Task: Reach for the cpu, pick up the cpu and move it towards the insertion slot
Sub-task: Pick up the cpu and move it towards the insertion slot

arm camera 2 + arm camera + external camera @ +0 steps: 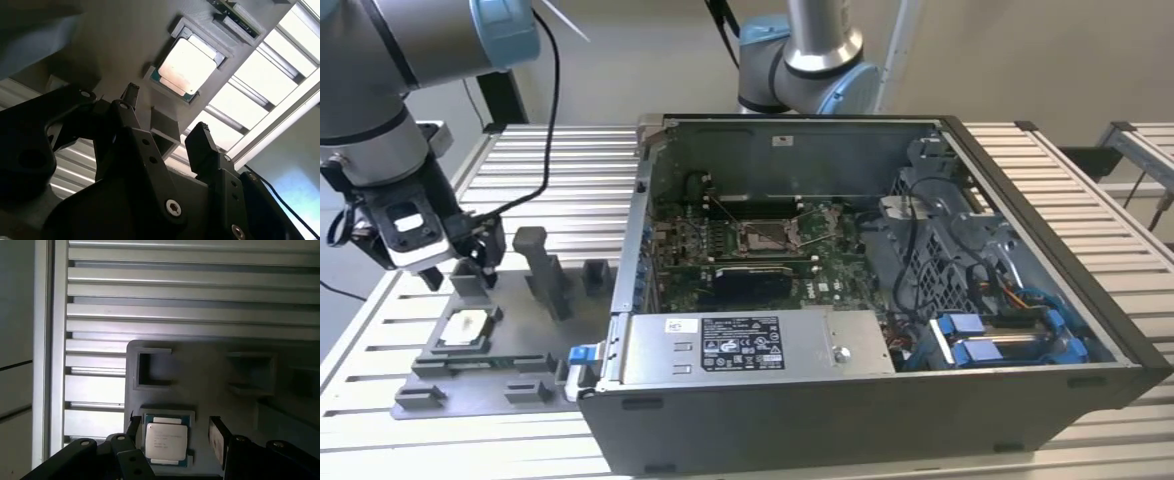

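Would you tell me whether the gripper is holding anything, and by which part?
Nothing is held. The gripper hangs open above the cpu, which lies in its grey fixture, clear of the fingers.

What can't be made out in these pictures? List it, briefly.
- Underside of the cpu: hidden in both wrist views, because it lies silver face up in the grey fixture.
- Lever position of the insertion slot: too small to tell in the exterior view.
- Exact height of the gripper above the cpu: no side-on view.
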Controlling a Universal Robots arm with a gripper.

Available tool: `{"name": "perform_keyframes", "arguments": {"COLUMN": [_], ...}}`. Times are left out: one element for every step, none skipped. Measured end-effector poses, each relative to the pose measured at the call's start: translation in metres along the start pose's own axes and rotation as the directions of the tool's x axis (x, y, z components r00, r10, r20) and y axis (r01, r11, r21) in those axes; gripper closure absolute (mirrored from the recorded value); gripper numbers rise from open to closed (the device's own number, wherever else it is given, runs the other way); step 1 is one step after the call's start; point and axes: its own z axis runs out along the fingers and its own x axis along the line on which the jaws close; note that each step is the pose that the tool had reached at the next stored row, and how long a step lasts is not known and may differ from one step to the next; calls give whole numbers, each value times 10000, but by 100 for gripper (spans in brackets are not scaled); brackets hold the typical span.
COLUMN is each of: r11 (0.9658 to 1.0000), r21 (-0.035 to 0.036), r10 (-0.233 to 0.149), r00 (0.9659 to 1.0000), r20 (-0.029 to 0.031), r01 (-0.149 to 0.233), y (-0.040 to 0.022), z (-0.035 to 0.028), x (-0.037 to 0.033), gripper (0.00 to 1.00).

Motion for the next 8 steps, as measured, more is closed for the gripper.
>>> {"name": "perform_keyframes", "arguments": {"r11": [10000, 10000, 10000, 10000, 10000, 10000, 10000, 10000], "r21": [-1, 0, 0, 0, 0, 0, 0, 0], "r10": [1, 2, 2, 1, 1, 2, 2, 2], "r00": [10000, 10000, 10000, 10000, 10000, 10000, 10000, 10000], "r20": [1, 0, -1, -1, -1, -1, -1, 0], "r01": [-1, -2, -2, -1, -1, -2, -2, -2], "y": [-2, -4, -5, -6, -6, -7, -7, -7], "z": [10, 17, 26, 35, 43, 51, 59, 68], "x": [0, 1, 0, 0, 0, 0, 0, 0], "gripper": [0, 0, 0, 0, 0, 0, 0, 0]}}
